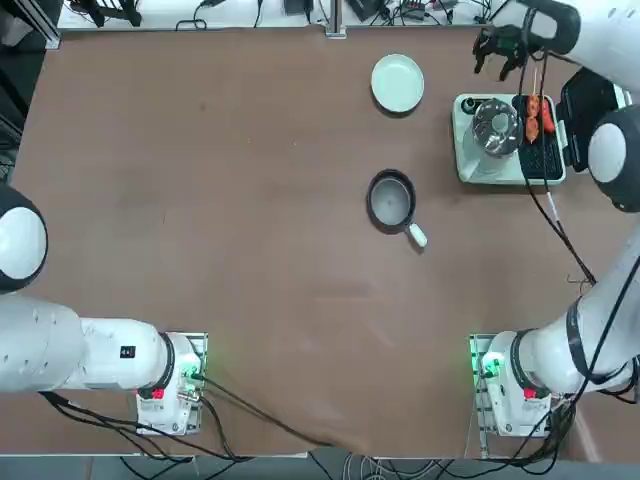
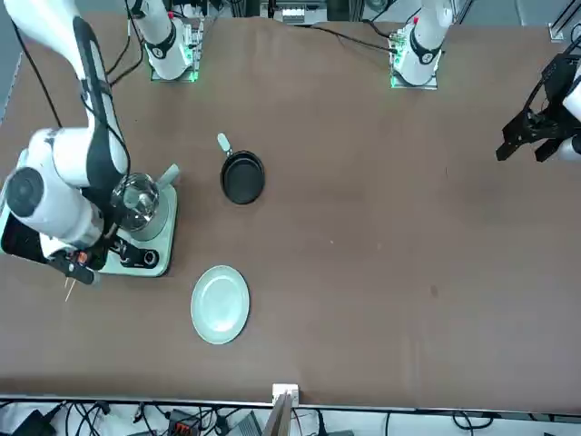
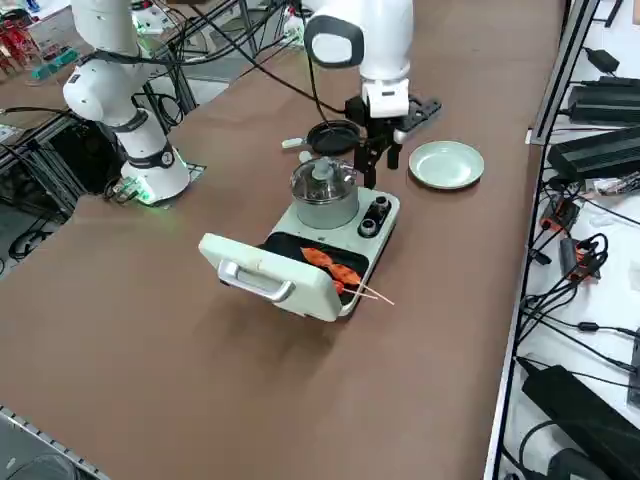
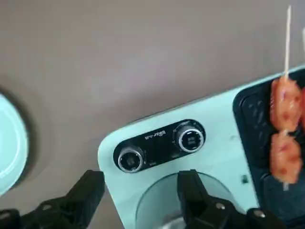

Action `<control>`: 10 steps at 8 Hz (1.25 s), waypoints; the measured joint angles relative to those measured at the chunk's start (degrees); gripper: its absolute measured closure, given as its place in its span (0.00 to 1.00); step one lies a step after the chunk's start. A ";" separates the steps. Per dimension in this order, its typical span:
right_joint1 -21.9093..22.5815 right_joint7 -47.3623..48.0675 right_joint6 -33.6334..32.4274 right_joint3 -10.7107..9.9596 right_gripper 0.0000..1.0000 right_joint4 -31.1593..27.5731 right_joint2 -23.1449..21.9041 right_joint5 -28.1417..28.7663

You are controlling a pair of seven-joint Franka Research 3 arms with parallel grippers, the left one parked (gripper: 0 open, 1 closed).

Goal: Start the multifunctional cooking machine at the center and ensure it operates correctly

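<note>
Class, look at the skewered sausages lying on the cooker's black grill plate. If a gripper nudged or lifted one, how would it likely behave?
The skewered sausages look round, so a nudge would probably roll them across the grill plate. Their thin sticks overhang the multifunctional cooking machine edge, likely bending or snapping if squeezed. The right gripper, open above the knobs, touches neither.

text: none legible | cooking machine [image 4: 157,143] panel: small print, unreadable

Sitting at the top view's upper right: cooking machine [image 1: 508,140], with pot [image 1: 495,125] on its left half and skewers [image 1: 539,115] on its right. Lying left of it: plate [image 1: 398,83], then frying pan [image 1: 391,200] lower down. Hovering above its upper edge: right gripper [image 1: 500,48].
</note>
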 joint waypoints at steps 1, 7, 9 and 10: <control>-0.01 1.63 1.18 -0.03 0.08 0.02 1.60 0.26; -0.08 2.34 4.75 -0.06 0.18 0.12 6.41 4.52; -0.07 2.34 4.88 -0.06 0.19 0.13 7.00 4.57; -0.06 2.34 4.97 -0.06 0.20 0.13 7.35 4.59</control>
